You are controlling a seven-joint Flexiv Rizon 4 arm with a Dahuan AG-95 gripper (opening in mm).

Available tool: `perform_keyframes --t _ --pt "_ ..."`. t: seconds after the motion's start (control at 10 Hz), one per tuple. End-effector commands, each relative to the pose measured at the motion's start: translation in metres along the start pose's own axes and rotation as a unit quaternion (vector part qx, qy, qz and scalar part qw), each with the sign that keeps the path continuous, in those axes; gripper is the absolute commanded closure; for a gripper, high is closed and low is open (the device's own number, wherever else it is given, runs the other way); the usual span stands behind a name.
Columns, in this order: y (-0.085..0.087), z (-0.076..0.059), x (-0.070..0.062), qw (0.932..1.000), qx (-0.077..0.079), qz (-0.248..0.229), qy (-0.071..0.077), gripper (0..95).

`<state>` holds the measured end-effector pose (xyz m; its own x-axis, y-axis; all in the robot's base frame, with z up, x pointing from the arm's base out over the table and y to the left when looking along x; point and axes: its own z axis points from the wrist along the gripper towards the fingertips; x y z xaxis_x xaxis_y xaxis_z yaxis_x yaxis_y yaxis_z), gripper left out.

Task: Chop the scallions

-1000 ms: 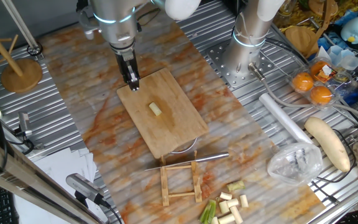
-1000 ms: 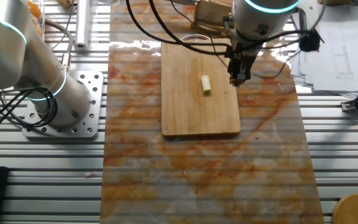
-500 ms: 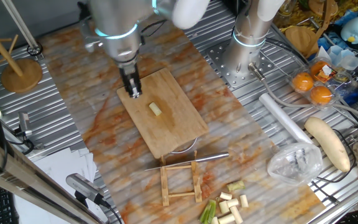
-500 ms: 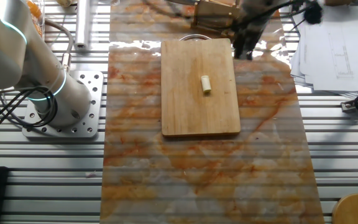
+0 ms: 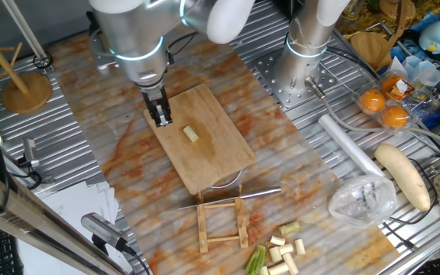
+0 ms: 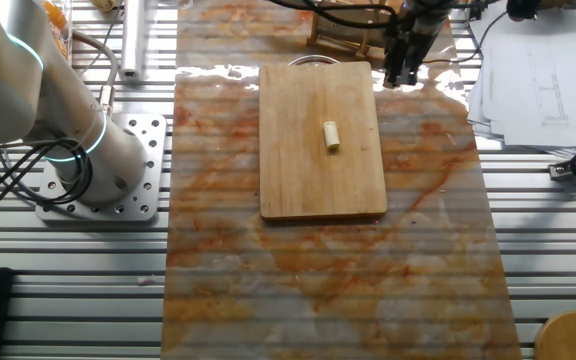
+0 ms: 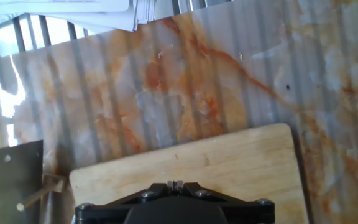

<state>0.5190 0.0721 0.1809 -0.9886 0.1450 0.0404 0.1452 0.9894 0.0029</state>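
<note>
Left edge of worktop (image 5: 90, 164): wooden stand (image 5: 26, 90) on round base, papers (image 5: 67, 210) at the near-left corner. Marbled mat (image 5: 128, 153) covers the middle of the worktop.

Tool (image 5: 161, 116) hangs over the far-left corner of the cutting board (image 5: 208, 153), fingers pointing down, carrying nothing. Fingers look close together in both fixed views. In the other fixed view the tool (image 6: 404, 70) sits just off the board (image 6: 298, 170) at a corner. Hand view: the tool's black body at the bottom edge, fingertips closed together, board corner (image 7: 229, 168) and mat (image 7: 185, 81) below.

One scallion piece (image 5: 192, 134), pale cream, lies near the board's centre, apart from the tool. Same piece (image 6: 332, 135) visible in the other fixed view, flat on the wood.

Off the board's near end: knife (image 5: 231, 198) resting across a wooden rack (image 5: 221, 223). Rest of the scallions (image 5: 277, 250) piled at the near edge of the worktop, white and light-green segments, well apart from the board.

Right side: second arm's base (image 5: 300, 65), plastic bag (image 5: 363, 200), white radish (image 5: 403, 176), oranges (image 5: 384, 107) near the far-right corner.
</note>
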Motion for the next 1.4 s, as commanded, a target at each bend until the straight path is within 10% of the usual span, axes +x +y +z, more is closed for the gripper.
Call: perform_keyframes --t 0.1,1.4 --pt "0.0008 0.0005 -0.0022 1.0000 0.001 0.004 0.002 95.0" --pt "0.0008 0.0005 -0.0022 0.9982 -0.004 -0.060 0.006 95.0"
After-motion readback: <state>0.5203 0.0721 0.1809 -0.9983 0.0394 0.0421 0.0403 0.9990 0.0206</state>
